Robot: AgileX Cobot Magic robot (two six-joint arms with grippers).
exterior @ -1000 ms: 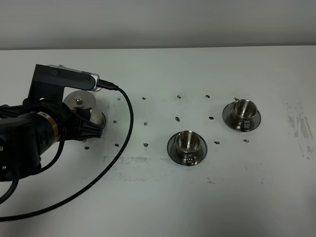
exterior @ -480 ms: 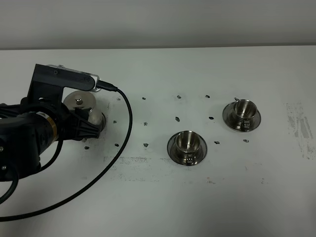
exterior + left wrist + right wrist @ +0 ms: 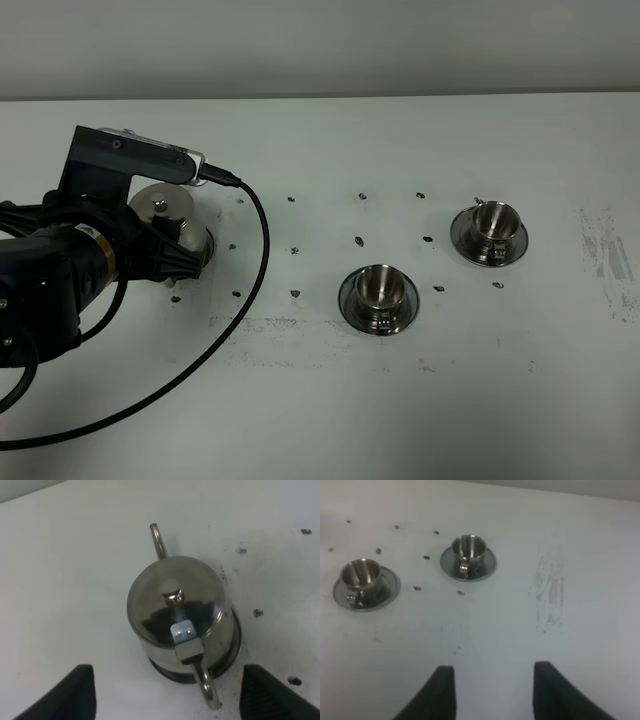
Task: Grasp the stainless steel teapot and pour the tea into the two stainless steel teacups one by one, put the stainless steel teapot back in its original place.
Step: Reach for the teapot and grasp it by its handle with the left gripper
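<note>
The stainless steel teapot stands upright on its flat steel disc at the left of the table, partly hidden by my left arm. In the left wrist view the teapot has its lid on, with the loop handle nearest the camera and the spout pointing away. My left gripper is open, with its fingers wide apart on either side of the handle and not touching it. The two teacups sit on saucers at the middle and right. No tea shows. My right gripper is open and empty above bare table.
A black cable loops from the left arm across the table's front left. Small dark marks dot the table between the teapot and the cups. A scuffed patch lies at the far right.
My left arm has stayed almost still by the teapot. The teapot and the cups have not moved.
</note>
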